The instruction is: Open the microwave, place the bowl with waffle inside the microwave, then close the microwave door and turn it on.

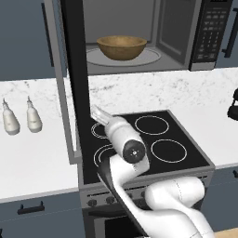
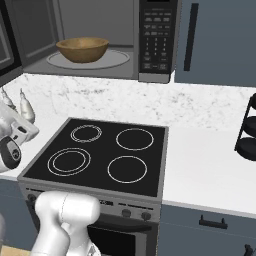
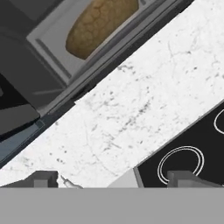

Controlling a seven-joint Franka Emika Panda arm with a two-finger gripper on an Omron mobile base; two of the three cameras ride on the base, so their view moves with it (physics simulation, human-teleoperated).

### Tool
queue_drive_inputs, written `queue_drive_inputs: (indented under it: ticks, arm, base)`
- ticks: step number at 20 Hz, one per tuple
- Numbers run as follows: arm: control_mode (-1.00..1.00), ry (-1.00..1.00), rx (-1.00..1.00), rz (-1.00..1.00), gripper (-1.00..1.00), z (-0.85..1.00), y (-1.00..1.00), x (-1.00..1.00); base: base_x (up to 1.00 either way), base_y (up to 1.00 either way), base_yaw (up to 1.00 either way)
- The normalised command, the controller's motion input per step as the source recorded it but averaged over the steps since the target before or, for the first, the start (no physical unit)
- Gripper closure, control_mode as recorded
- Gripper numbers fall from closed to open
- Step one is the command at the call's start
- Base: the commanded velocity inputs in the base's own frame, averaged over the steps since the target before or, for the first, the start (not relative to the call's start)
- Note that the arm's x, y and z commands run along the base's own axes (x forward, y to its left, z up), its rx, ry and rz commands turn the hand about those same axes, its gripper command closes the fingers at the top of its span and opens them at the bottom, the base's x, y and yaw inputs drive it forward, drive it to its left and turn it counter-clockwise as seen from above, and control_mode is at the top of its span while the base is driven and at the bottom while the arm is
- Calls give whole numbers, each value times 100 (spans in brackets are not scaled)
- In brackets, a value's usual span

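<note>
Bowl (image 1: 121,47) sits on the turntable inside the open microwave (image 2: 157,40); the waffle is probably in it, but the rim hides it. Gripper (image 3: 113,183) hangs low over the stovetop (image 2: 105,155) and marble bench (image 1: 37,158), jaws apart and holding nothing. Placing looks done; next, the arm must reach the microwave door (image 1: 74,79) on the left and swing it shut.

The white arm comes up from the base, folds back at a rounded elbow, then reaches forward and a bit left, ending low with the wrist tilted up toward the far side. The gripper (image 3: 112,178) has its two dark fingertips (image 3: 43,179) set wide apart with nothing between them, so it's spread and empty. In the right base view the wrist sits at the left edge.
</note>
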Motion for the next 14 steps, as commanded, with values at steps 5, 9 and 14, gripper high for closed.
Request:
queue_drive_inputs:
  ticks: [5,9,14]
  arm:
    - [-100,0,-15,0,-100,-9,82,-6]
    - [-100,-6,-15,0,-100,-22,65,0]
    - [-100,-12,-11,0,-100,-7,56,-19]
  base:
    - [0,0,0]
    - [0,0,0]
    - [0,0,0]
